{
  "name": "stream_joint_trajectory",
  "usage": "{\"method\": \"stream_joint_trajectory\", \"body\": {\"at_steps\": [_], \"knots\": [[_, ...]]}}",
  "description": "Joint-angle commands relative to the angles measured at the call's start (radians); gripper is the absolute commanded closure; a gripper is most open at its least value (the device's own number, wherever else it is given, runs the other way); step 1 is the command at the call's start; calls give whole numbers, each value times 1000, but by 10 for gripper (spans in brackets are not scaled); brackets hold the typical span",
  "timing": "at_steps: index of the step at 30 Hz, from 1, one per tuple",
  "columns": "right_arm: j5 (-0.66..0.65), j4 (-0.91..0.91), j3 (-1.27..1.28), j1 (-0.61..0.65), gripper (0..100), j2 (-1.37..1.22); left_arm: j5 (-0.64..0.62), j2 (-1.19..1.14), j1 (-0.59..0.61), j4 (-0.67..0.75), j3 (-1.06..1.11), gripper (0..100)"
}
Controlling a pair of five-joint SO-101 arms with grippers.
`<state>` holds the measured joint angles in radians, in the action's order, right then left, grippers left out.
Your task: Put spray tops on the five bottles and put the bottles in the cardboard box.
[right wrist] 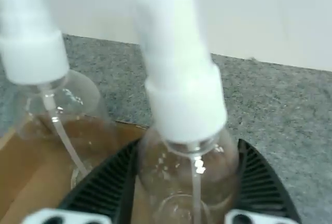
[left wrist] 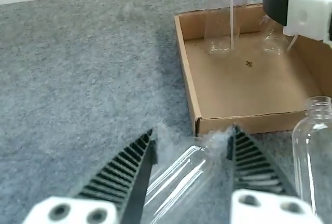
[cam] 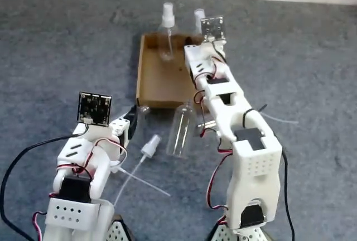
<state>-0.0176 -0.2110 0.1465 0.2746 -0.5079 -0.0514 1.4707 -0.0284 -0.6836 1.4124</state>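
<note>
Standing between the jaws of the right gripper [right wrist: 188, 149]: a clear plastic bottle with white spray top [right wrist: 181, 105], with the shallow brown cardboard box [left wrist: 249, 86] just beneath. Partly open at the left gripper [left wrist: 192, 131], astride an uncapped clear plastic bottle [left wrist: 181, 177] lying between the jaws. Likely light, thin-walled and slick; best gripped gently at mid-body.

So we're seeing the cardboard box [cam: 146, 79] sitting at 12 o'clock from the table's middle. Two bottles are standing in its far end: the first capped bottle [cam: 167, 34] at the box's 12 o'clock, and the second capped bottle [cam: 199, 17] at 1 o'clock, between the right gripper's [right wrist: 188, 149] fingers. Outside the box, the open bottle [cam: 181, 129] is lying just off its 5 o'clock corner. Another lying bottle [left wrist: 176, 182] is resting at 7 o'clock, between the left gripper's [left wrist: 192, 131] fingers. The loose spray top [cam: 150, 145] is lying at 6 o'clock, nearer the arms than both.
</note>
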Motion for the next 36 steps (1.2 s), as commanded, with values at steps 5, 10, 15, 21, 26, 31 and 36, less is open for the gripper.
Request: {"method": "stream_joint_trajectory", "body": {"at_steps": [5,10,15,21,26,31,36], "knots": [[5,-15,-70,5,756,25,-5,12,15,2,-4,811],[9,-15,-71,5,714,25,-5,12,15,2,-4,811],[9,-15,-70,5,714,81,-5,12,15,2,-4,811],[9,96,-74,4,714,185,-5,12,15,2,-4,811],[9,107,-104,2,715,243,-5,12,15,2,-4,811],[6,346,-105,-5,716,409,-5,12,15,2,-4,811],[5,733,-97,-1,717,634,-5,12,15,0,-4,811]]}}
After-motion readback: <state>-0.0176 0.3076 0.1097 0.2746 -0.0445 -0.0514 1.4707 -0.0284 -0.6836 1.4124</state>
